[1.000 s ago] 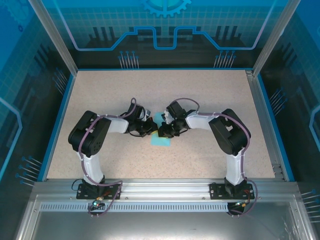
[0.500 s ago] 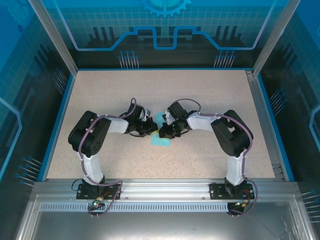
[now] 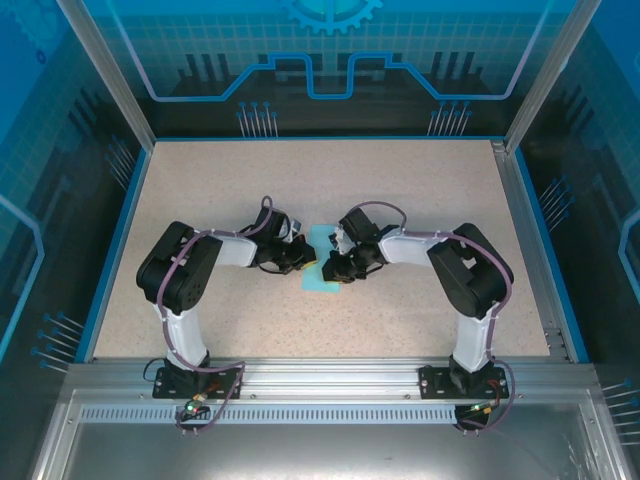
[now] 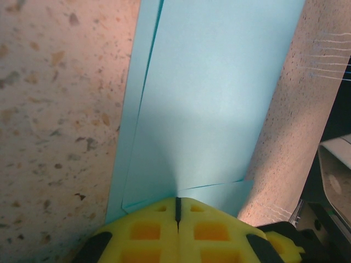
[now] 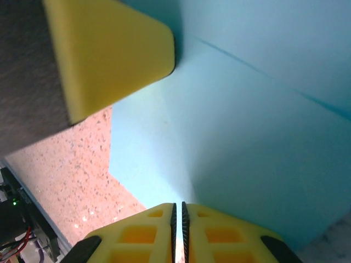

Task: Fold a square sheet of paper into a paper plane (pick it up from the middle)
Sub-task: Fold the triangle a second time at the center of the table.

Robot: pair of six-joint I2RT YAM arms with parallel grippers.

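Arms reach inward from both sides and meet near the middle of the speckled table (image 3: 200, 200). Left gripper (image 3: 303, 266) sits low at the left edge of the light-blue paper (image 3: 320, 285); in its wrist view the yellow fingers (image 4: 148, 230) are pressed fully together, tips touching the paper's near edge, where a small folded flap shows. Cannot tell whether any paper is caught between them. Paper lies flat between the two grippers, partly folded, with layered edges along its left side. Right gripper (image 3: 336, 272) meets the paper from the right; its fingers (image 5: 219, 235) stand slightly open with a narrow gap, tips on the paper, just beside the left gripper's yellow finger (image 5: 109, 49).
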